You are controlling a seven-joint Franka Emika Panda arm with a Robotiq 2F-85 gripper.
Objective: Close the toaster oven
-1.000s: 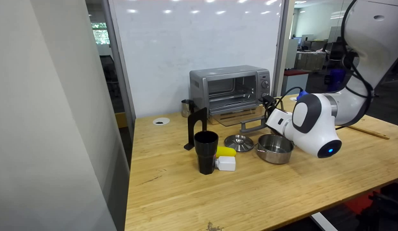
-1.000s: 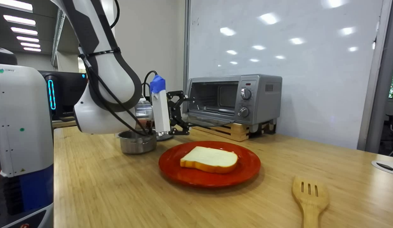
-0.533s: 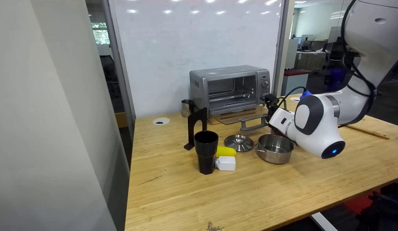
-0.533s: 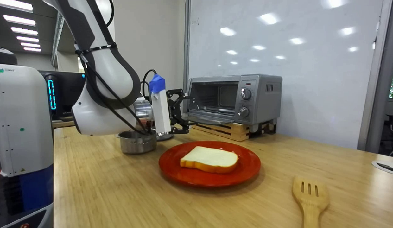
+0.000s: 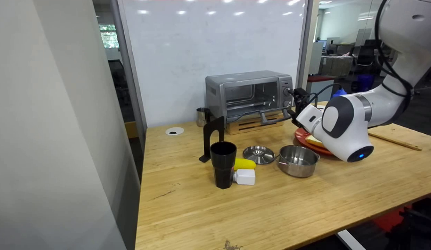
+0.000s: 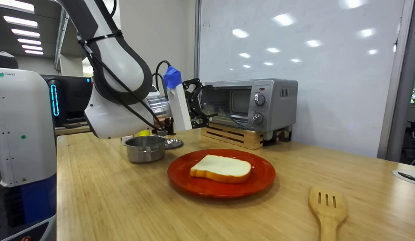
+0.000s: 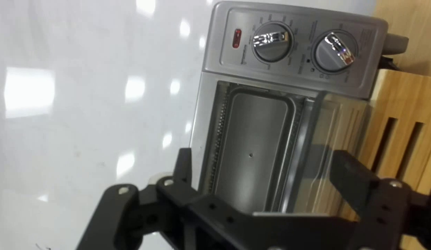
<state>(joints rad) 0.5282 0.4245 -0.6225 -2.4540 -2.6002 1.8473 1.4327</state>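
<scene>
With my gripper (image 6: pixel 213 101) spread wide in front of the toaster oven (image 6: pixel 283 108), I judge its part-open door (image 7: pixel 335 128) could drop if my push slides past the handle (image 5: pixel 275 121).

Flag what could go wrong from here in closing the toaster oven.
The glass door stands partway open and the end effector has its fingers spread apart, so the door may slip off and drop.
Those fingers point toward the front of the toaster oven, so a longer push might knock them against it.
The oven sits on a wooden crate, so a hard shove could shift it.
</scene>
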